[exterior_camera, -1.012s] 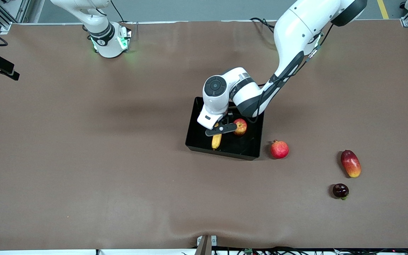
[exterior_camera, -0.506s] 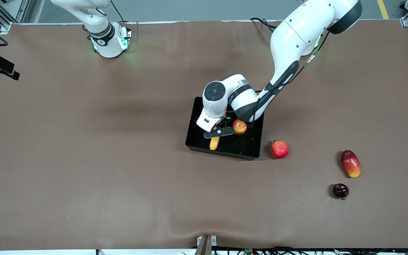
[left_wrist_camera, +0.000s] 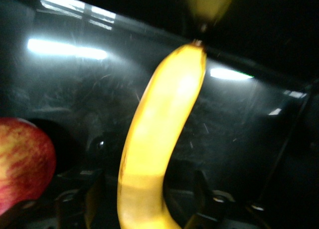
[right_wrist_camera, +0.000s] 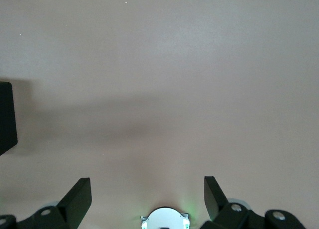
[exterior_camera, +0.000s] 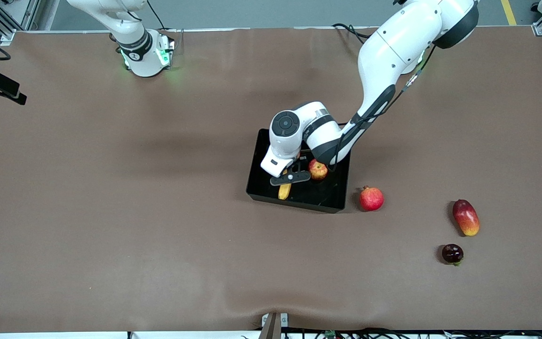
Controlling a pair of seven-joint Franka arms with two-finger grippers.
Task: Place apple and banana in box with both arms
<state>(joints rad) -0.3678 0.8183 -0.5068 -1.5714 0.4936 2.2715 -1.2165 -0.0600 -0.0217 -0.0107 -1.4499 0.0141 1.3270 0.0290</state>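
A brown cloth-covered table (exterior_camera: pixel 111 212) carries the shallow glossy black plastic box (exterior_camera: pixel 337 197), in which the streaked red-yellow apple (exterior_camera: pixel 318 169) and long curved yellow banana (left_wrist_camera: pixel 159 134) lie. The left gripper (left_wrist_camera: pixel 144 201) sits low in the box, its fingers (left_wrist_camera: pixel 92 196) parted around the banana with gaps showing. If it lifts off-line, a finger could drag the banana or nudge the apple beside it; the right gripper (right_wrist_camera: pixel 147 196) waits wide open and empty over bare table.

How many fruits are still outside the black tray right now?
3, all toward the left arm's end: the pinkish-red round crowned fruit beside the glossy black plastic tray, then the oblong red-yellow mango, and nearest the camera the small dark-purple round fruit.
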